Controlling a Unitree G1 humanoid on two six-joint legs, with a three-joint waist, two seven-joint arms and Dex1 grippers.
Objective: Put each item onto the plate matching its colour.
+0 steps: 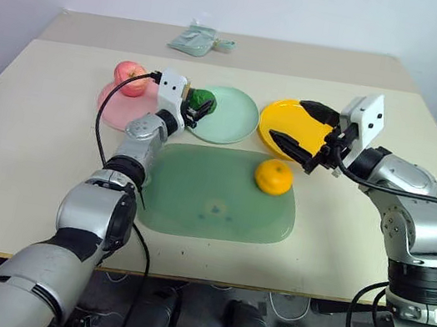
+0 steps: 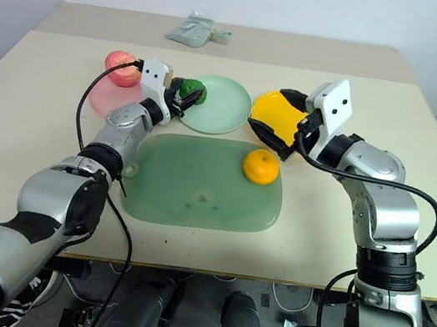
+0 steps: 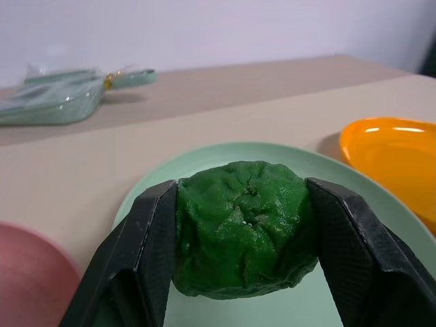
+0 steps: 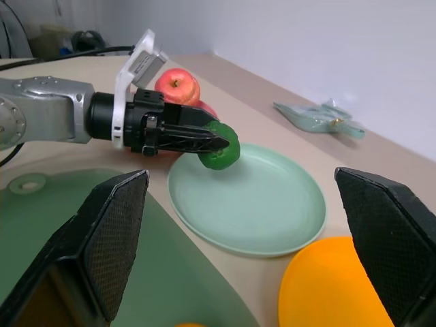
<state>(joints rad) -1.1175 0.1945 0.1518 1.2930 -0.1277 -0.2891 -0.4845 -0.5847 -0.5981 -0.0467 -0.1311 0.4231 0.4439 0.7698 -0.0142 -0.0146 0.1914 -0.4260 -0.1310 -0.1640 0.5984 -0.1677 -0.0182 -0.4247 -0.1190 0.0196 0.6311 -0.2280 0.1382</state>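
Note:
My left gripper (image 1: 200, 107) is shut on the dark green bumpy vegetable (image 3: 242, 228), one black finger on each side. It holds the vegetable (image 4: 223, 144) over the left rim of the pale mint green plate (image 1: 233, 119). The pink-red apple (image 1: 131, 78) rests on the pink plate (image 1: 113, 108), just left of that hand. The round orange (image 1: 274, 177) lies on the right part of the large green mat (image 1: 212, 200). My right gripper (image 1: 287, 118) stands open, nothing between its fingers, over the yellow-orange plate (image 1: 278, 115) and just behind the orange.
A small pale green packet (image 1: 194, 38) lies at the back of the table, behind the plates. The table's front edge runs close below the mat. Black cables trail from both arms across the table.

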